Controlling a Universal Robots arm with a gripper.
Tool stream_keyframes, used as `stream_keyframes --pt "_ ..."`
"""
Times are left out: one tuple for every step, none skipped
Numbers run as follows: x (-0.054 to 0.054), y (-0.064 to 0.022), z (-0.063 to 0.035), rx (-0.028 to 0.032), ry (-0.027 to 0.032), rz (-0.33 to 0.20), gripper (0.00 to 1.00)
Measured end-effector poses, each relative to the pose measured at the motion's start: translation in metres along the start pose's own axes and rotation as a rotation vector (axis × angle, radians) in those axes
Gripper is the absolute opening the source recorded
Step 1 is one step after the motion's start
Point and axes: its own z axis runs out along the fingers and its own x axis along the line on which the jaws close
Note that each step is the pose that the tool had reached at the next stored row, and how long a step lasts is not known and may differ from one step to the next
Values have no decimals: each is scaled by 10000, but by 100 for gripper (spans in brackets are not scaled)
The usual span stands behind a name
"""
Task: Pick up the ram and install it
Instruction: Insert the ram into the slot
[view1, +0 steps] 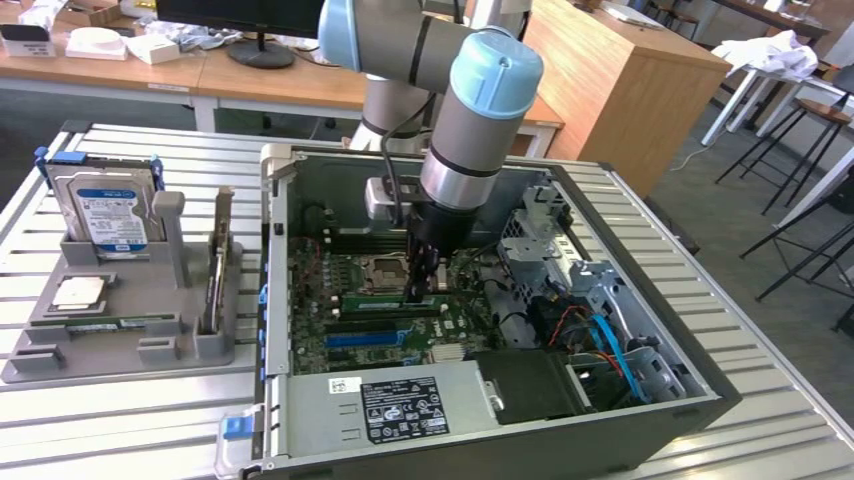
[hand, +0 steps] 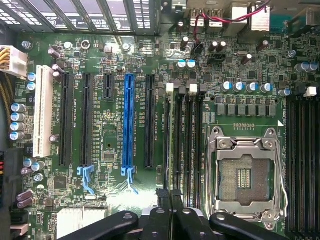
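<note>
I have the gripper (view1: 424, 288) down inside the open case (view1: 694, 405), fingers drawn together. In the wrist view its tips (hand: 169, 196) sit over the memory slots (hand: 180, 145) beside the socket (hand: 245, 175). The ram (view1: 380, 300) stands on edge in one of those slots, just on the near side of the socket (view1: 387, 268). It runs to both sides of the fingertips, farther toward the exterior view's left, so the gripper is over it right of its middle. I cannot tell whether the tips pinch it or only rest on it. A second green stick (view1: 100, 322) stands on edge in the grey tray (view1: 120, 352), well apart from the gripper.
</note>
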Motion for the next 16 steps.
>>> stream_keyframes --pt "0 0 0 0 2 -14 11" --pt "0 0 0 0 1 -28 11" --pt "0 0 0 -1 2 -41 11" --pt "0 0 0 -1 2 -50 11" --pt "0 0 0 -1 2 -51 11" --pt "0 0 0 -1 2 -52 11" --pt "0 0 0 -1 2 -52 11" --pt "0 0 0 -1 2 -52 11" --pt "0 0 0 -2 3 -52 11" --pt "0 0 4 -1 2 -52 11" --pt "-1 -1 9 -1 1 -52 11" --pt "0 -1 14 -1 0 -52 11" --pt "0 -1 19 -1 2 -52 11" --pt "0 -1 26 -1 1 -53 11" --pt "1 -1 32 -1 2 -54 11" --pt "1 -1 39 -1 3 -53 11"
